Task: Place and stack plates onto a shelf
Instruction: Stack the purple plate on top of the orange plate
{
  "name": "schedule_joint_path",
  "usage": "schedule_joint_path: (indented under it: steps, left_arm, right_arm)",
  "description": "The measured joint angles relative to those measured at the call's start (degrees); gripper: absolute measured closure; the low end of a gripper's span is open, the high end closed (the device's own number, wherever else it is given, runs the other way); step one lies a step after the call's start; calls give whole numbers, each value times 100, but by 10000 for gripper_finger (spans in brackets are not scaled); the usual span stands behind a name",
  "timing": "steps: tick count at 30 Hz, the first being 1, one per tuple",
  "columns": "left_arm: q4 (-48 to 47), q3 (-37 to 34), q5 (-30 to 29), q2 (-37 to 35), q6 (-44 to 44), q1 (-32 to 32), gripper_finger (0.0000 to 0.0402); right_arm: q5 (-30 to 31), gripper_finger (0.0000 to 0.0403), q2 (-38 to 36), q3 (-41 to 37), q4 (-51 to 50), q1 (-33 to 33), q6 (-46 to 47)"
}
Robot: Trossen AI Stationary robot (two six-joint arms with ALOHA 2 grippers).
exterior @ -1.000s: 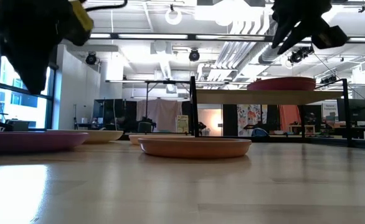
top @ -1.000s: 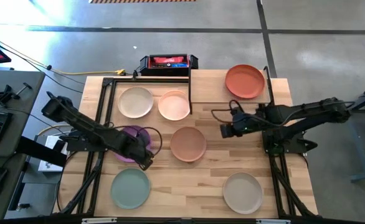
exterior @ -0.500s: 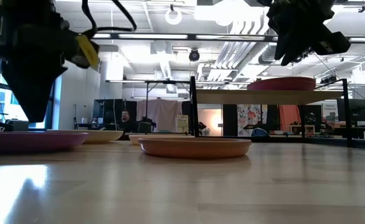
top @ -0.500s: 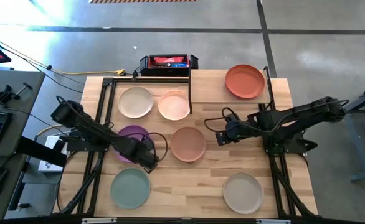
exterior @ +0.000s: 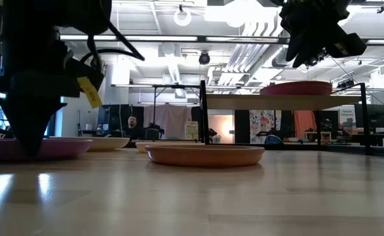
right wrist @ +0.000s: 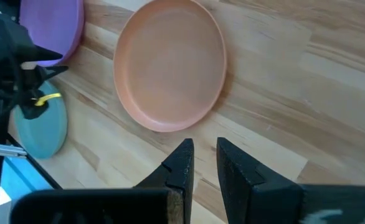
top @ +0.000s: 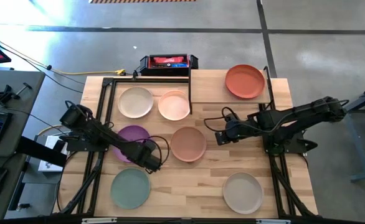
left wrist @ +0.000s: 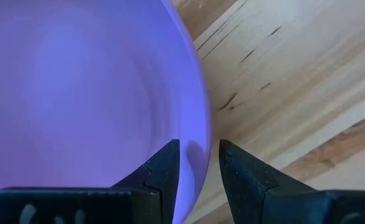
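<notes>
1. The left gripper (top: 150, 160) sits low over the tabletop (top: 195, 180) at the 4 o'clock edge of the purple plate (top: 131, 138) in the high view. In the left wrist view its two fingers (left wrist: 164, 168) straddle the plate's rim, one over the purple inside and one over bare wood, with a narrow gap between them; whether they pinch the rim cannot be told.
2. The purple plate lies flat on the tabletop. The mint green plate (top: 131, 188) is just beside it toward 6 o'clock, and the tan plate (top: 188, 144) is at its 3 o'clock.
3. The right gripper (top: 220, 136) hangs above the table, just off the tan plate's 3 o'clock edge. In the right wrist view its fingers (right wrist: 181, 163) stand slightly apart and hold nothing.
4. The tan plate lies flat and round, so it has no long axis.
5. The orange-red plate (top: 245, 81) rests flat on the shelf (top: 210, 87), toward 1 o'clock on the table.
6. The cream plate (top: 135, 102) and pale pink plate (top: 174, 104) lie side by side toward 11 o'clock; the beige-grey plate (top: 242, 192) lies toward 5 o'clock.
</notes>
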Motion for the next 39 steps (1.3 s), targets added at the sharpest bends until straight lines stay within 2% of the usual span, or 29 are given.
schedule_joint_path:
  steps: [7,16,29,35,39]
  left_arm:
    - [-24,0,11,167,4,0,313]
    - [-131,62,47,161,417,-4,392]
    - [-913,1062,35,174,1866,-109,398]
    - [-1270,1593,-215,174,2799,-162,398]
    - [-1666,1970,-616,174,3653,-150,398]
  right_arm:
    - [2,357,0,0,165,0,-17]
    - [-13,357,0,0,168,0,-1]
    - [-211,357,0,0,165,0,-223]
    - [-236,357,0,0,170,-13,-882]
    - [-97,357,0,0,170,-17,-1183]
